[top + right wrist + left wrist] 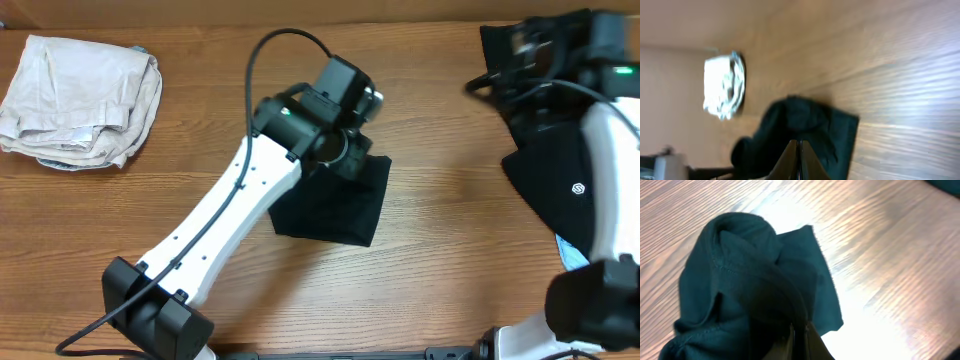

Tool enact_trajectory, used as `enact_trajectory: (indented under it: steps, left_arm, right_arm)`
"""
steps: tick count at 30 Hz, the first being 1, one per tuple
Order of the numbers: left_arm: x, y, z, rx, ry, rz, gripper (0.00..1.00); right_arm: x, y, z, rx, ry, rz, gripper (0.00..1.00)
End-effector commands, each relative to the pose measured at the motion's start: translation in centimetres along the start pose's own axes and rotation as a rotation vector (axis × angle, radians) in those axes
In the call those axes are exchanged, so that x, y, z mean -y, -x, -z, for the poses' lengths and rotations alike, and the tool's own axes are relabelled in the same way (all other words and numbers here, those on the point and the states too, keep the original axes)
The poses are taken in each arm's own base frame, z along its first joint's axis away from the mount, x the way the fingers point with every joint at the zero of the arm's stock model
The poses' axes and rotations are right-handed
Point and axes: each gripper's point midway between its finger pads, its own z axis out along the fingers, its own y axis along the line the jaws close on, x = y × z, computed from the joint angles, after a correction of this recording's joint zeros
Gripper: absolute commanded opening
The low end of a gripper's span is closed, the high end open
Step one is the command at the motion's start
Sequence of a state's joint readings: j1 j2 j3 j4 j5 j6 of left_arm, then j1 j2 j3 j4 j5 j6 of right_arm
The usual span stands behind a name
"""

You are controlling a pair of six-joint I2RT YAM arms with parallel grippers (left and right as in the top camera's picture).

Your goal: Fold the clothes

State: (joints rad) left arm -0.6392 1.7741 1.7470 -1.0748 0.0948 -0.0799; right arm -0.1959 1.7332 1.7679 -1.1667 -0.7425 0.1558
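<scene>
Left end effector [800, 330]: fingers closed flat together, tips down at a folded black fabric garment [330, 210]. Dark cloth bunches in a ridge right up to the tips. I cannot tell whether a pinch of it is caught between them.

Right end effector [799, 150]: fingers pressed shut with nothing seen between them. It is raised at the far right and faces across the wood-grain surface [450, 280].

The folded garment lies near the middle of the surface as a rough square. Its far edge is hidden under the left wrist; its near and right edges are in plain view.

Surroundings:
- A crumpled cream-white cloth bundle [80, 100] sits in the far left corner, well apart from the garment.
- A loose heap of black fabric clothes [545, 170] with a small white logo lies along the right side, partly under the right arm.
- The white left arm [230, 215] crosses diagonally from the near left and covers the garment's left side.
- A black cable [255, 60] loops above it.

Open room:
- a bare band of wood between the garment and the heap;
- a clear strip along the near edge;
- a free stretch between the cream bundle and the left arm.
</scene>
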Motion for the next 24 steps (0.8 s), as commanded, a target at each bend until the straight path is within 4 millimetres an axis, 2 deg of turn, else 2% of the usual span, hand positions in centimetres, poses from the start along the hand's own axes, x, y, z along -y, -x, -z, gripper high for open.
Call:
enact_trajectory:
  steps: [1,7,8,10,11,13,14,16,20,22,24]
  left_arm:
    - [2.5,0.5,-0.9,-0.001,-0.054,-0.015,0.04]
    - [5.9,-1.2,-4.0,-0.1,-0.147,-0.029,0.05]
    - [7.1,-1.8,-5.1,-0.136,-0.195,-0.034,0.06]
    - [8.2,-2.3,-6.1,-0.167,-0.237,-0.038,0.11]
    - [8.5,-2.6,-6.6,-0.179,-0.252,-0.039,0.26]
    - [8.8,-2.8,-7.3,-0.193,-0.257,-0.036,0.68]
    - [8.7,-2.8,-7.4,-0.195,-0.254,-0.036,0.82]
    - [8.5,-2.6,-7.5,-0.185,-0.238,-0.033,0.98]
    - [7.5,0.1,-6.0,-0.103,-0.221,-0.024,1.0]
    - [6.8,1.9,-4.5,-0.049,-0.191,-0.024,1.0]
    - [5.5,4.1,-2.0,0.023,-0.14,-0.016,1.0]
  right_arm:
    - [0.3,1.2,2.7,0.062,-0.028,0.007,0.04]
    - [2.1,0.6,3.4,0.046,-0.088,-0.016,0.04]
    - [2.4,0.5,3.4,0.046,-0.104,-0.019,0.04]
    - [2.5,0.6,3.4,0.048,-0.111,-0.019,0.04]
    - [2.5,0.6,3.4,0.049,-0.111,-0.018,0.04]
    - [2.5,0.7,3.4,0.052,-0.111,-0.015,0.04]
    - [2.5,0.7,3.4,0.053,-0.11,-0.014,0.04]
    - [2.5,0.8,3.4,0.055,-0.11,-0.014,0.04]
    - [3.0,0.8,3.9,0.061,-0.115,-0.03,0.04]
    - [3.3,0.7,4.1,0.058,-0.12,-0.043,0.04]
    - [3.5,0.5,4.1,0.05,-0.126,-0.048,0.04]
